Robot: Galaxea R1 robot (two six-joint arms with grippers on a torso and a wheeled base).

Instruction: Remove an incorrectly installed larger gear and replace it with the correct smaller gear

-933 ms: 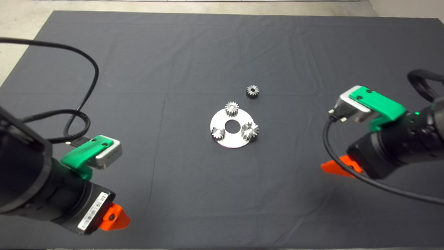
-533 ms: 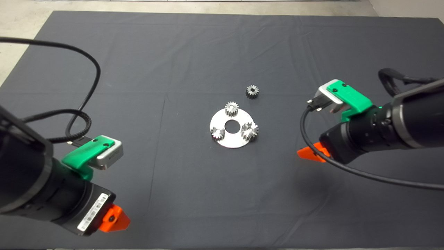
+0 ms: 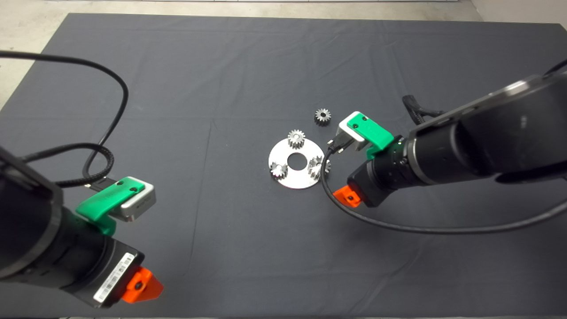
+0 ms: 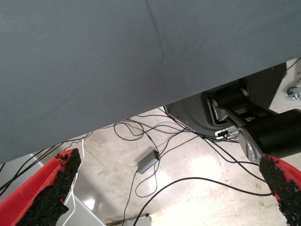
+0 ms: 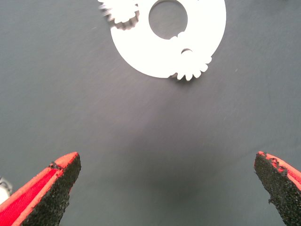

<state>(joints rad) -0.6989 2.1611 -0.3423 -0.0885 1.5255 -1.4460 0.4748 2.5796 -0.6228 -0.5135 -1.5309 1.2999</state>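
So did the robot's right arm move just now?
Yes. The right gripper slid in from the mat's right edge toward the round metal plate and now hangs, fingers open, close to the larger gear.

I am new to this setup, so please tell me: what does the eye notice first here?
The shiny round plate at mid-mat, carrying three gears, with the larger gear on its right. The right gripper, fingers open, hangs close beside it. A loose smaller gear lies behind the plate.

A dark mat (image 3: pixel 248 66) covers the table; pale concrete floor (image 4: pixel 188 188) beyond carries loose black cables (image 4: pixel 155 136).
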